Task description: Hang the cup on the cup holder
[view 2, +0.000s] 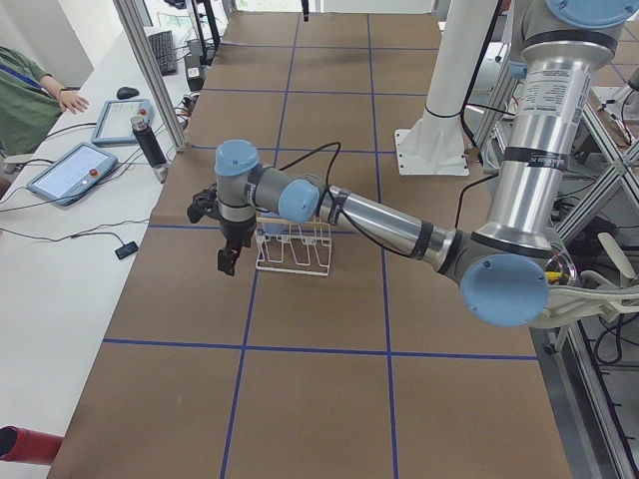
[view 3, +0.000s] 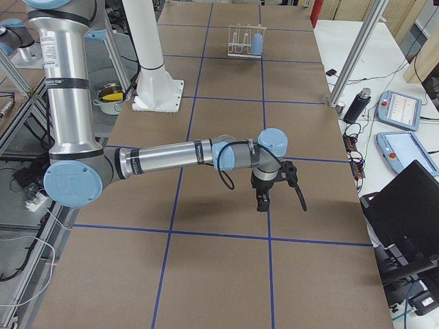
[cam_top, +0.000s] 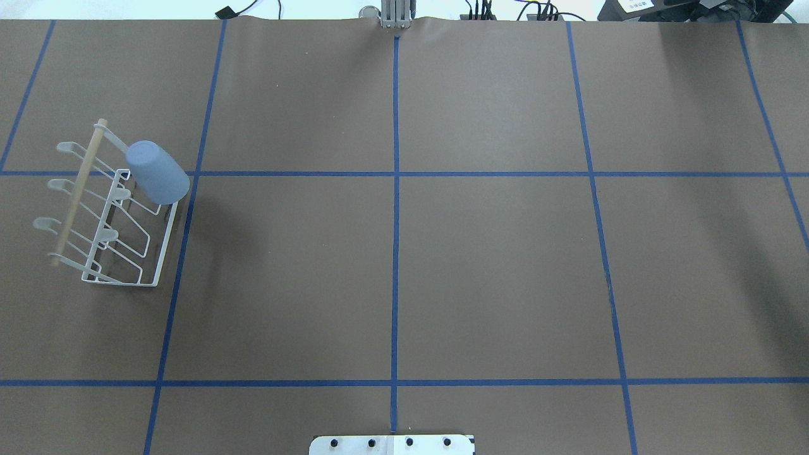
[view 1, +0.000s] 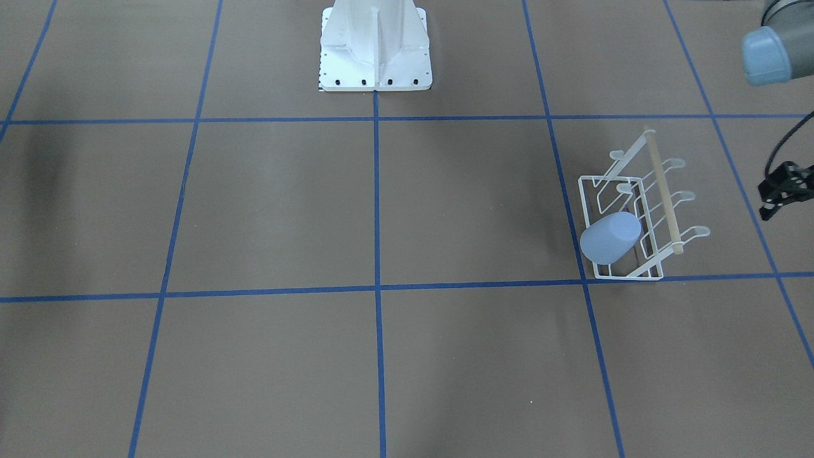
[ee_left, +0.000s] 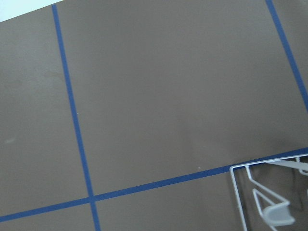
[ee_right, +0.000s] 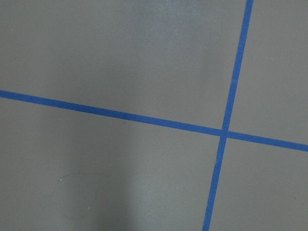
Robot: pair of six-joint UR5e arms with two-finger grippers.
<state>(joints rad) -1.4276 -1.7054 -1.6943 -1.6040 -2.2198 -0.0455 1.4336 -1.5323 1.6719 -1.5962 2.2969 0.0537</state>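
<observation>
Step in hand: by my judgement the hanging is done. The cup (cam_top: 157,172) sits mouth-down and tilted over an end prong of the cup holder (cam_top: 167,243), on the rack's side that faces the middle of the worktop (cam_top: 493,265), with its closed base uppermost. The other prongs are bare. The rack stands level on its base frame near the robot's left end of the worktop.

Fingers: the left gripper (view 2: 227,267) hangs just beside the rack on its outer side, pointing down and apart from both rack and cup. It carries nothing that I can see, and its fingers are spread. The wooden rod lies between these fingers and the cup. The right gripper (view 3: 263,202) hangs over bare worktop at the opposite end, well apart from the rack, and its fingers are spread too.

Next move, as I judge it: the left arm need only lift clear, keeping off the rod and prongs so the light rack is not knocked and the cup stays seated
</observation>
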